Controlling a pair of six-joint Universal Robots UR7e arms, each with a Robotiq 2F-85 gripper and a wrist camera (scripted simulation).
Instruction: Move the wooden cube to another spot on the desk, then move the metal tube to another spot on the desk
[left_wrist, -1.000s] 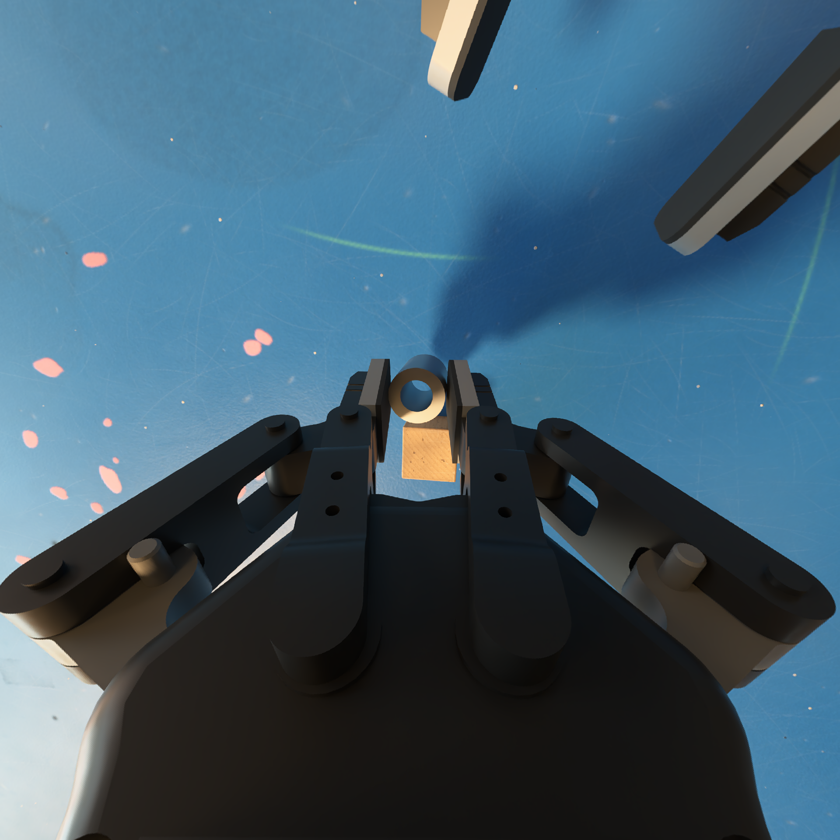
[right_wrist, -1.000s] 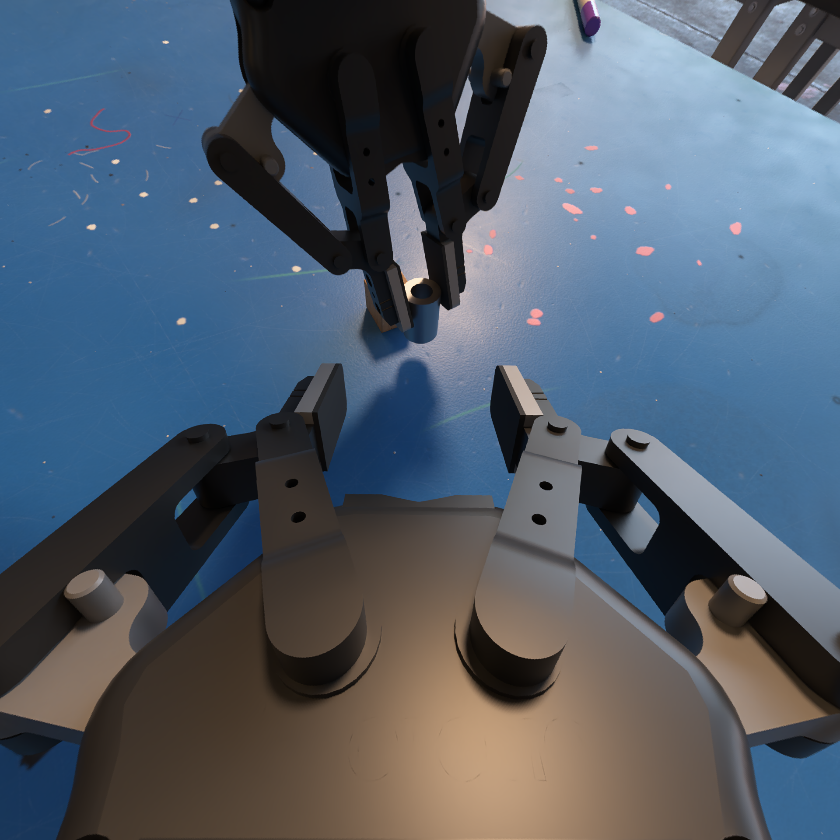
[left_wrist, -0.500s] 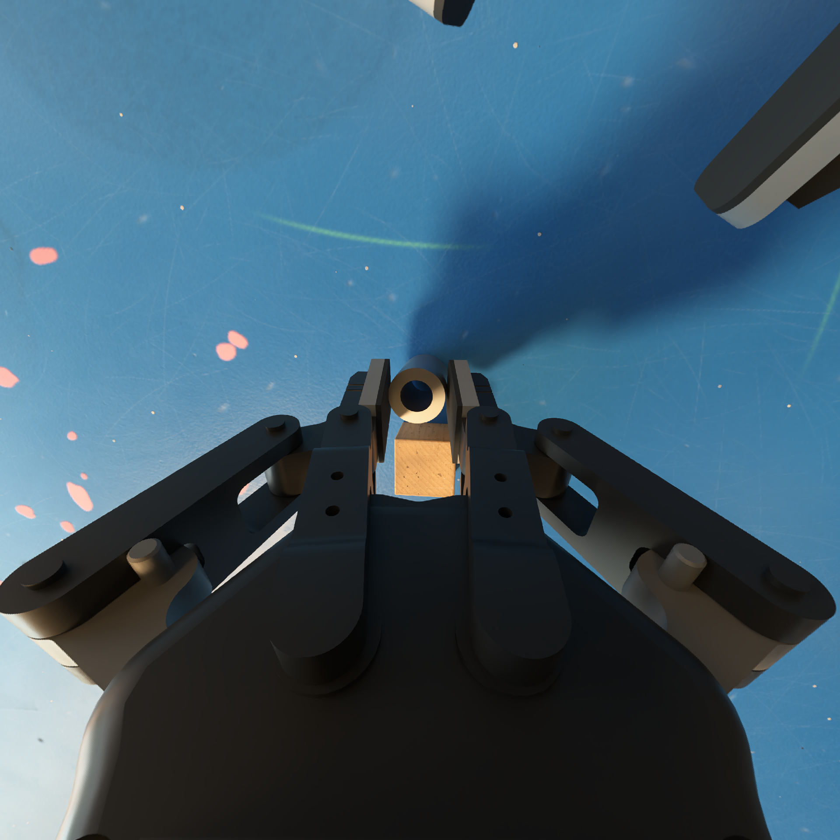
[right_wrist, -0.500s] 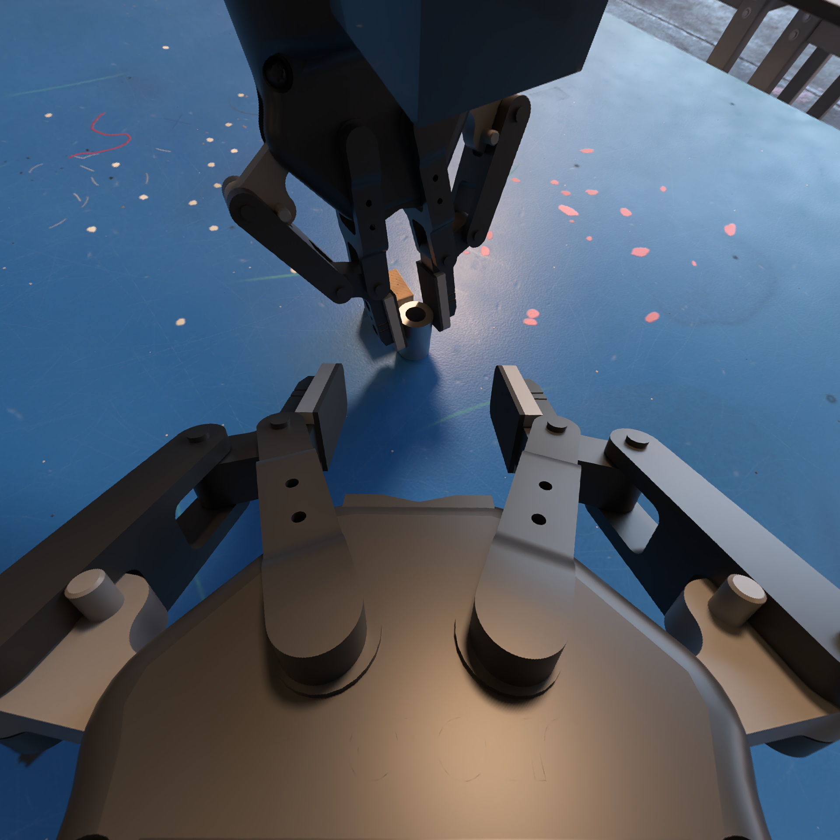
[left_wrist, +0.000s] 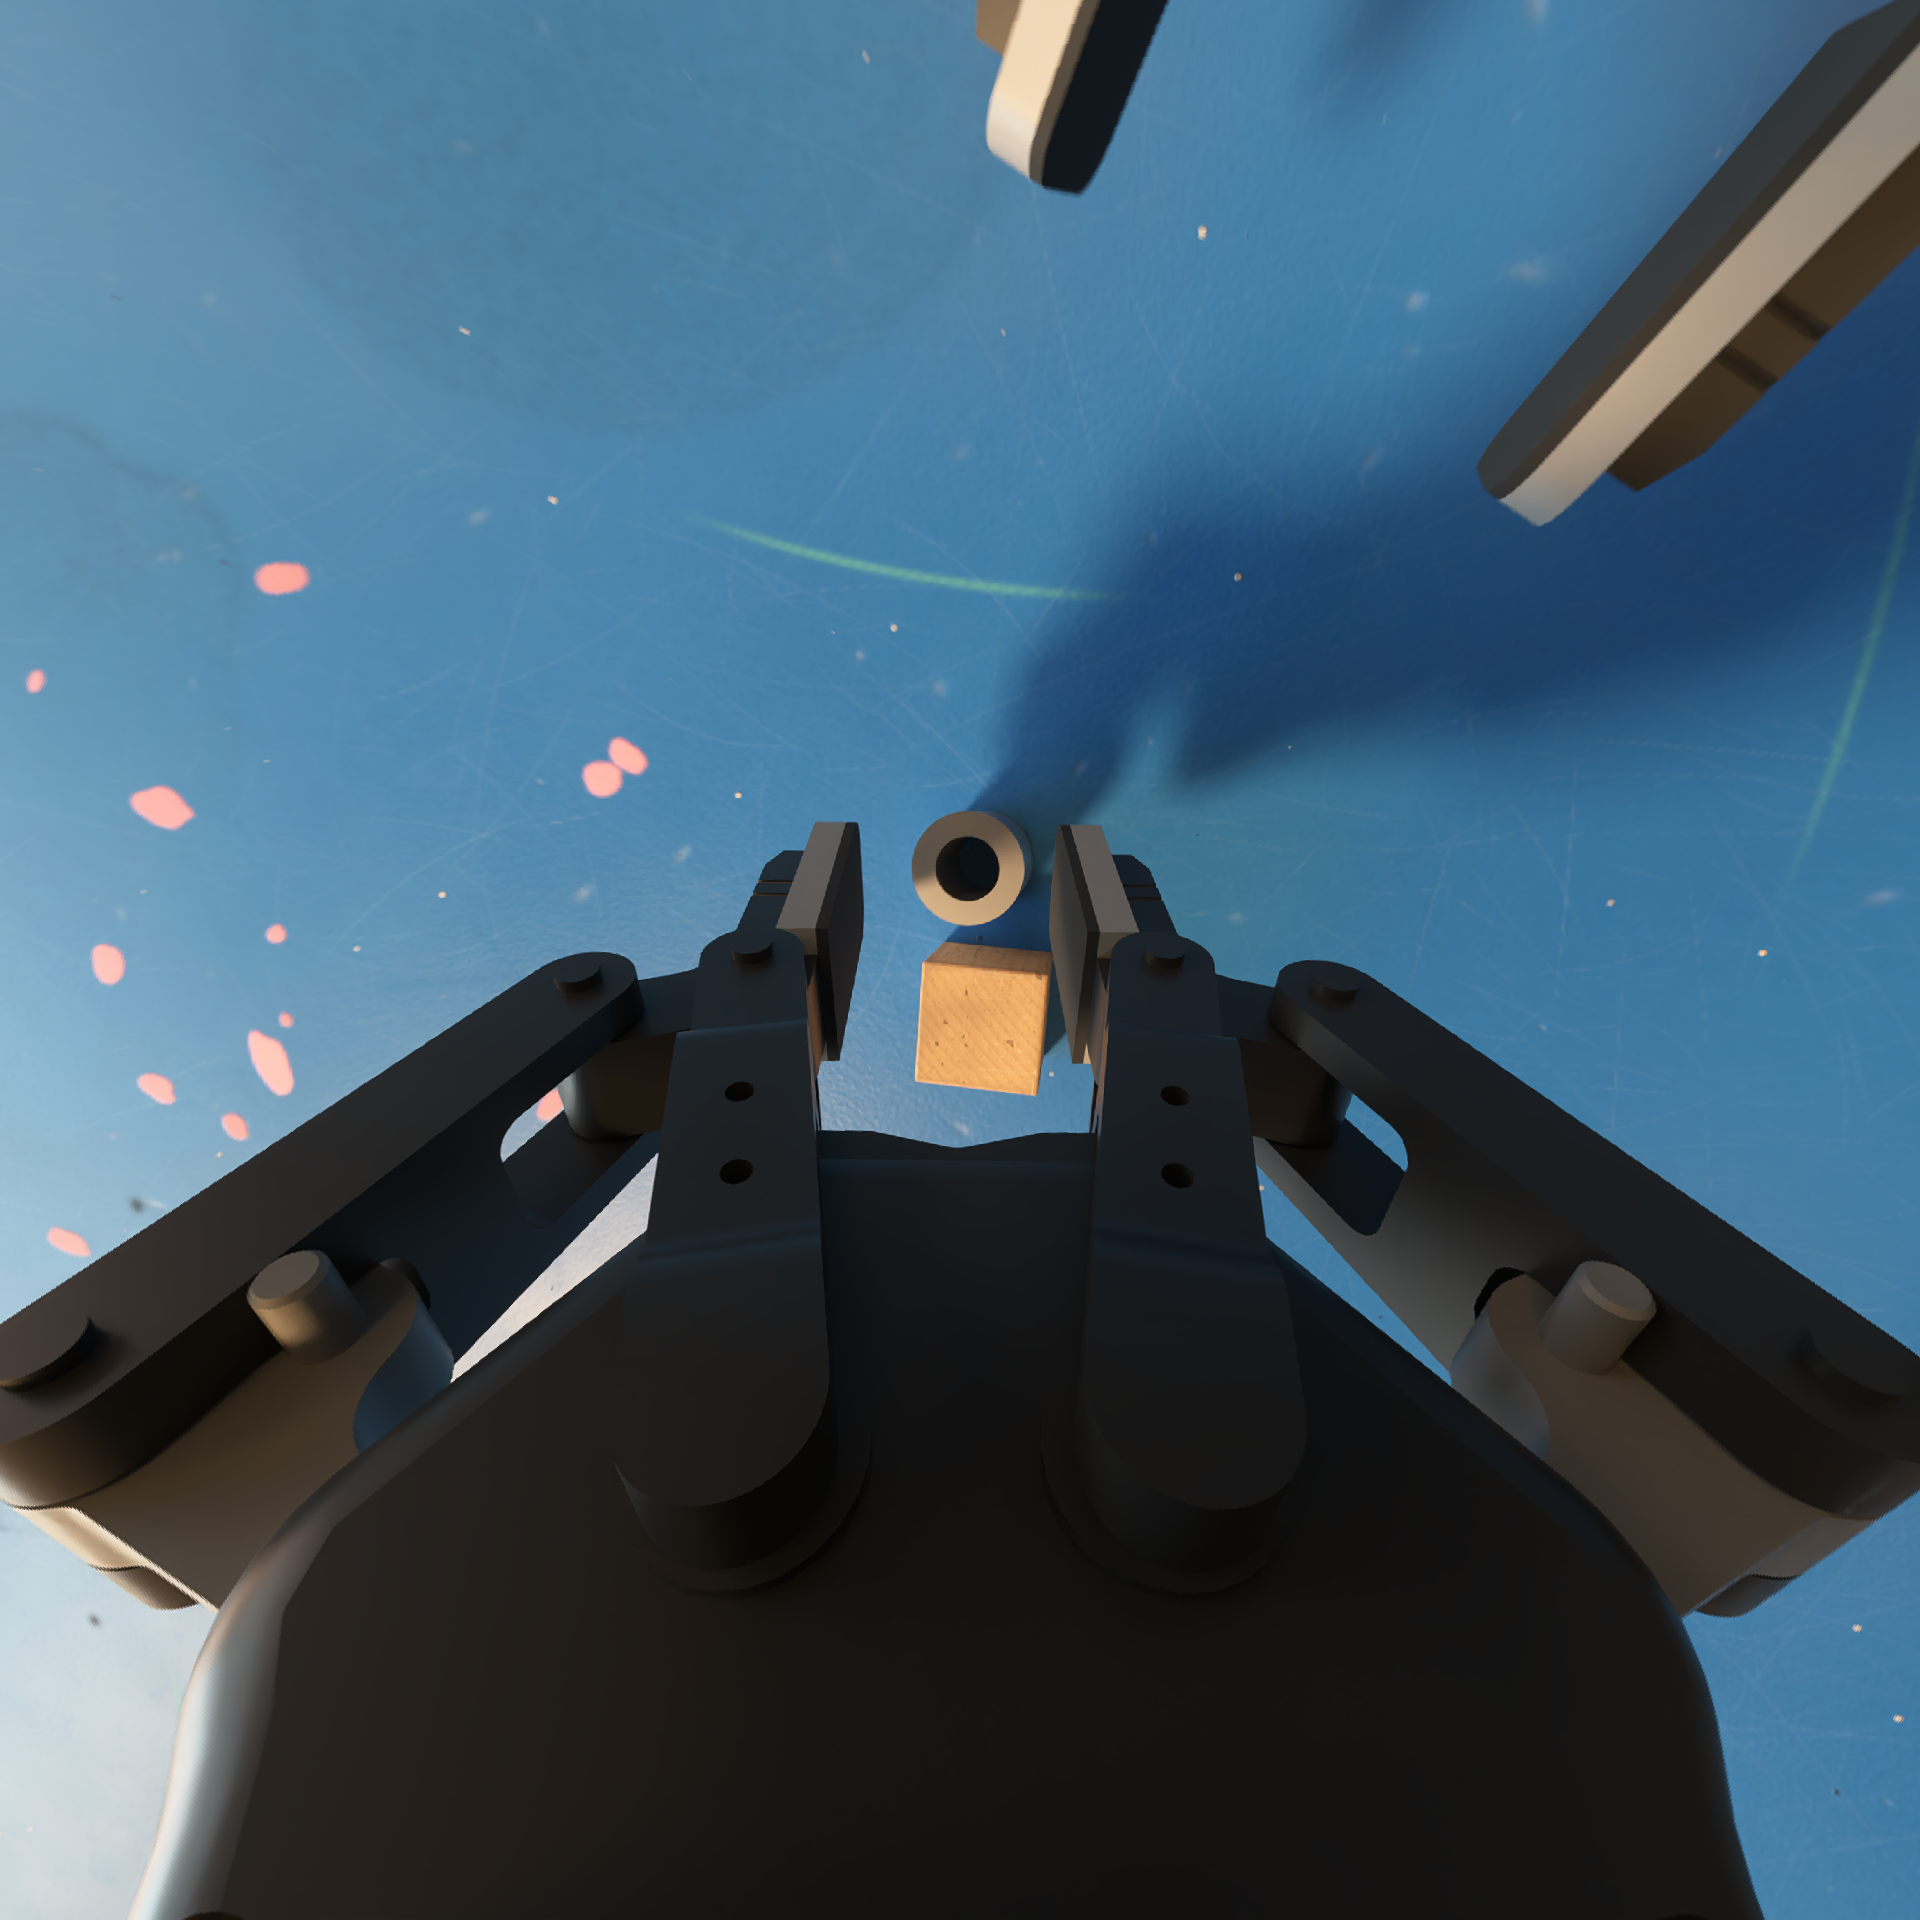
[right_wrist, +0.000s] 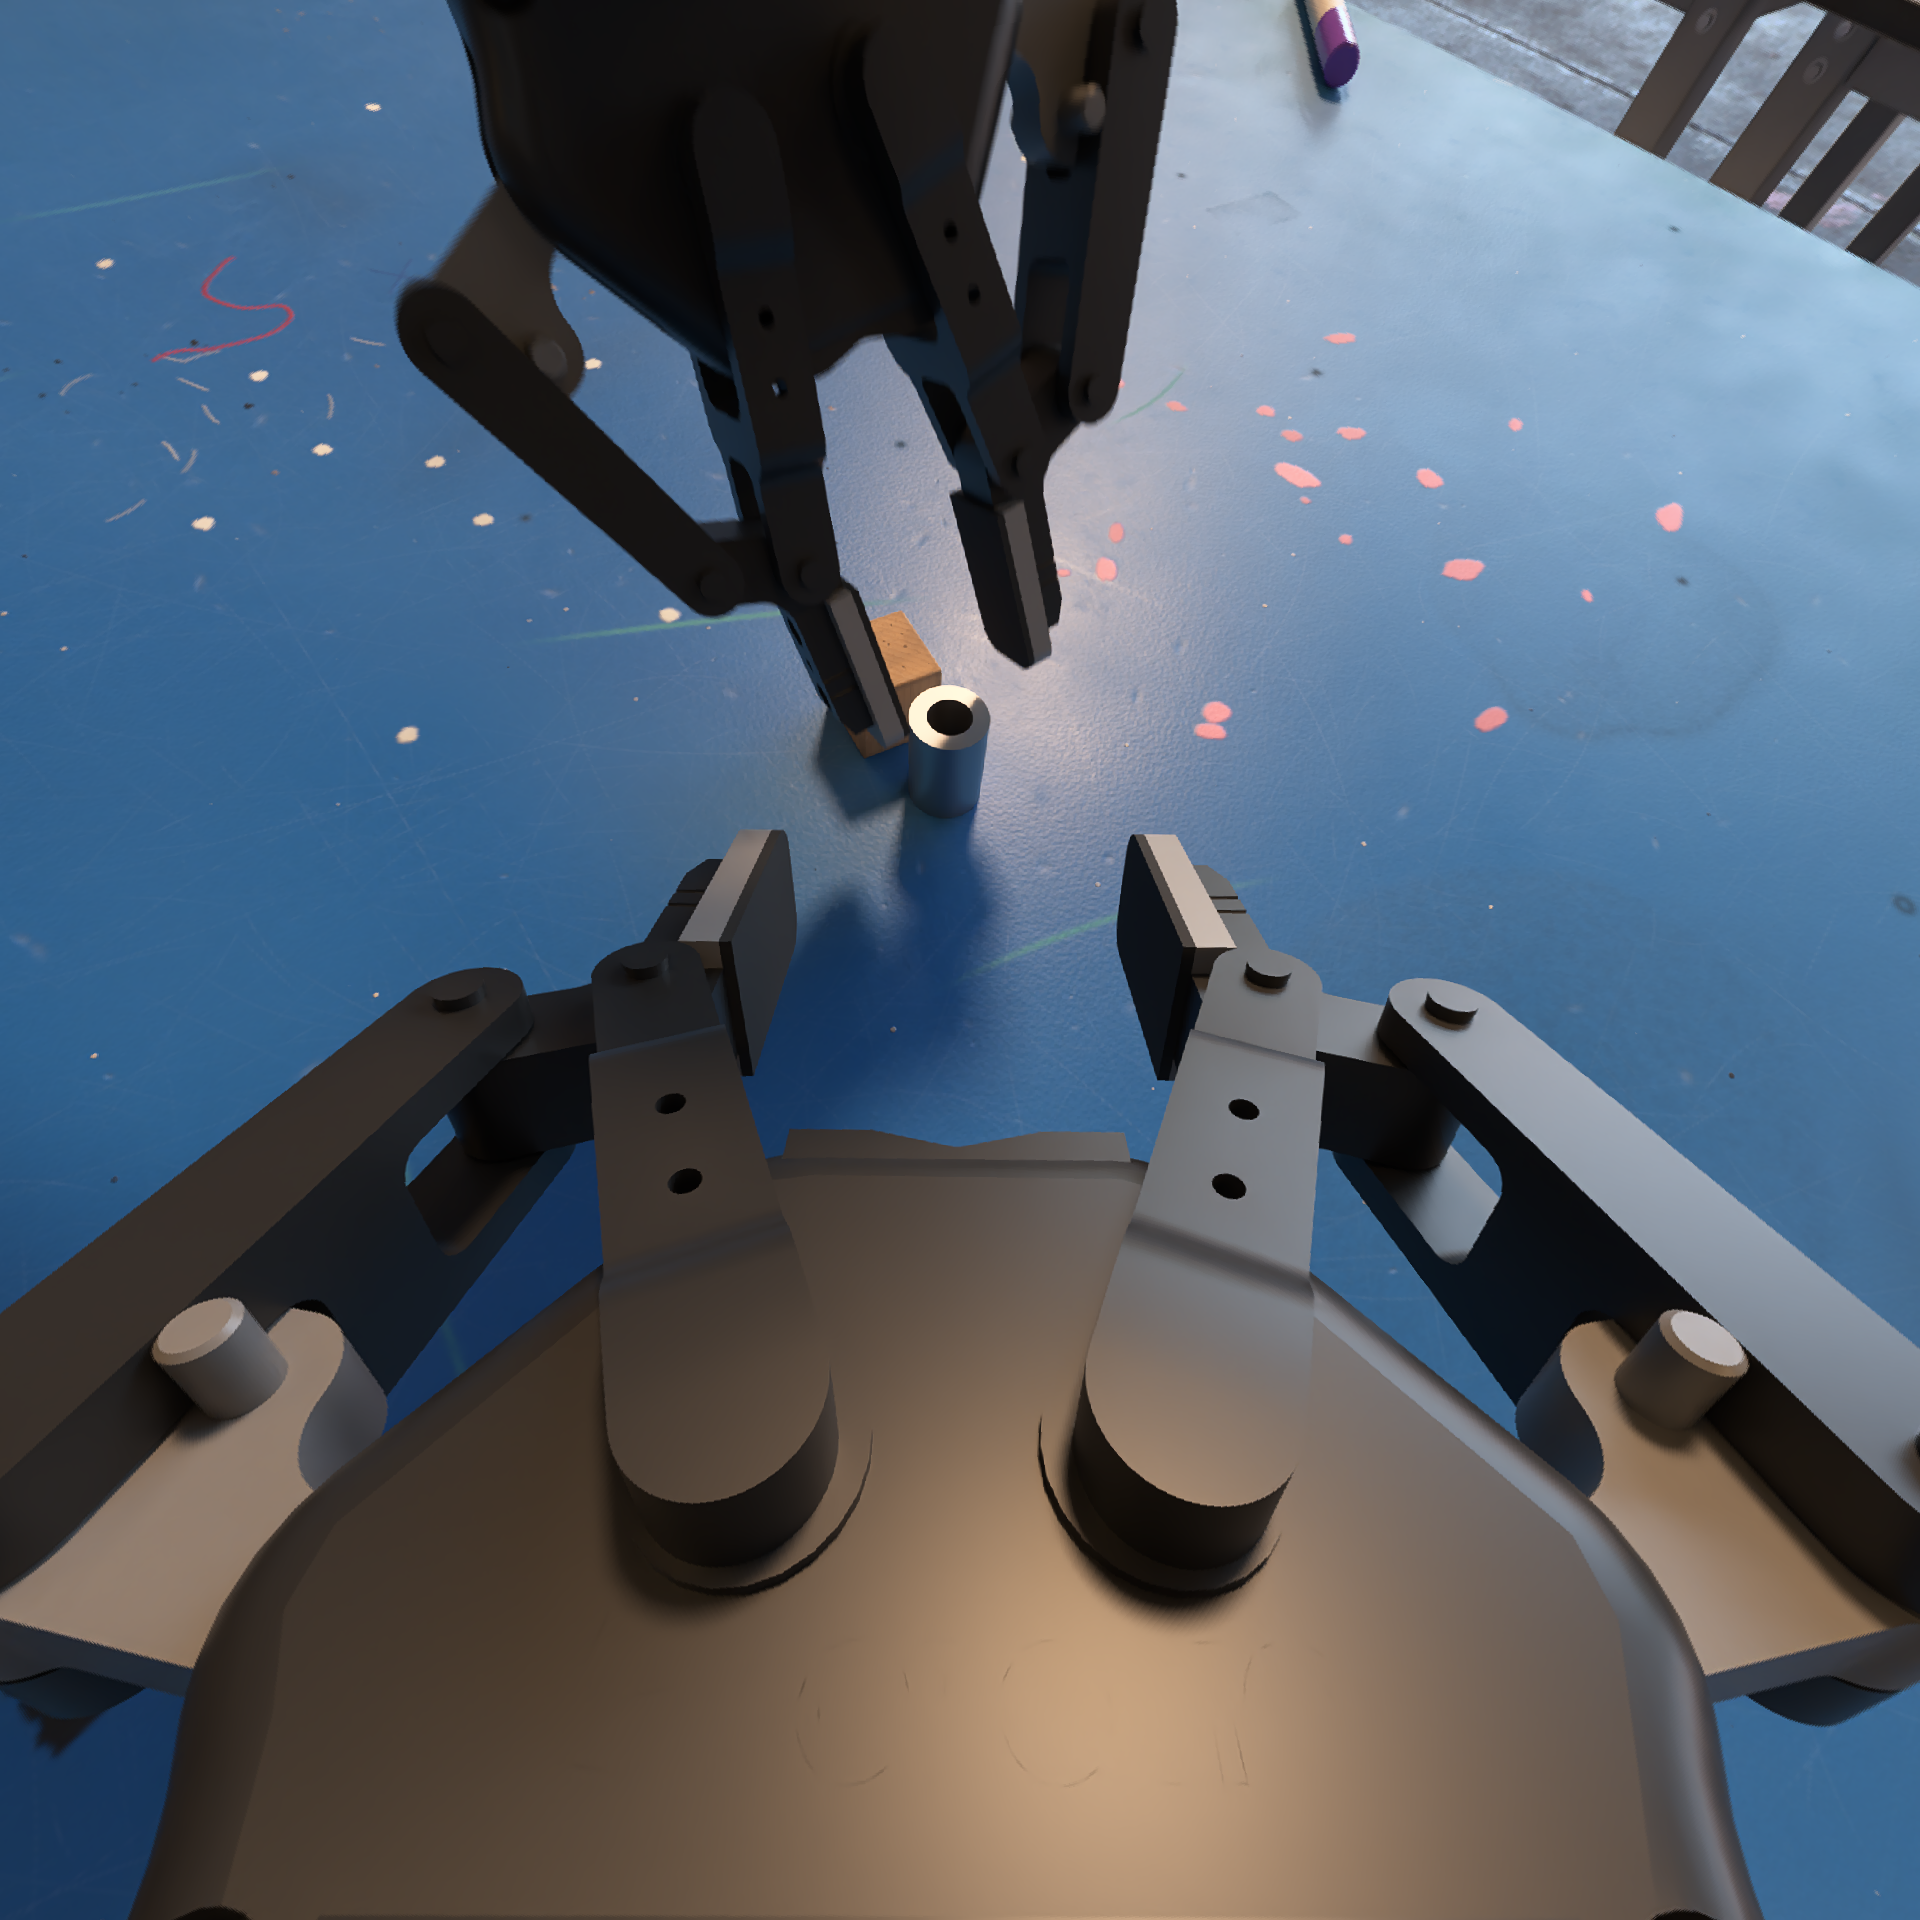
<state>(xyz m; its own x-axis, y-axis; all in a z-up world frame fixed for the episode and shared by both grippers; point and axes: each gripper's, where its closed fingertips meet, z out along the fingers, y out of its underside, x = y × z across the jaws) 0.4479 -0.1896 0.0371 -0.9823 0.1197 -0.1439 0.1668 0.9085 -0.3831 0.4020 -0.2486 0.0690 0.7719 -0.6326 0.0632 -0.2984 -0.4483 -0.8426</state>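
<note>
A short metal tube (left_wrist: 970, 868) stands upright on the blue desk (left_wrist: 623, 416), right next to a small wooden cube (left_wrist: 982, 1021). My left gripper (left_wrist: 956, 883) hangs above them, open, with nothing between its pads. In the right wrist view the tube (right_wrist: 947, 746) and the cube (right_wrist: 902, 657) stand side by side under the left gripper (right_wrist: 940, 655), whose fingers are raised clear of the tube's rim. My right gripper (right_wrist: 951, 914) is open and empty, a short way in front of the tube.
The desk carries pink paint flecks (right_wrist: 1299, 476) and scratches. A purple-tipped pen (right_wrist: 1330, 42) lies at the far edge, near dark chair legs (right_wrist: 1808, 125). The right gripper's fingers (left_wrist: 1704, 312) show at the top of the left wrist view.
My left gripper was shut on the tube; it has opened, let the tube go standing on the desk, and risen. The right gripper has not moved.
</note>
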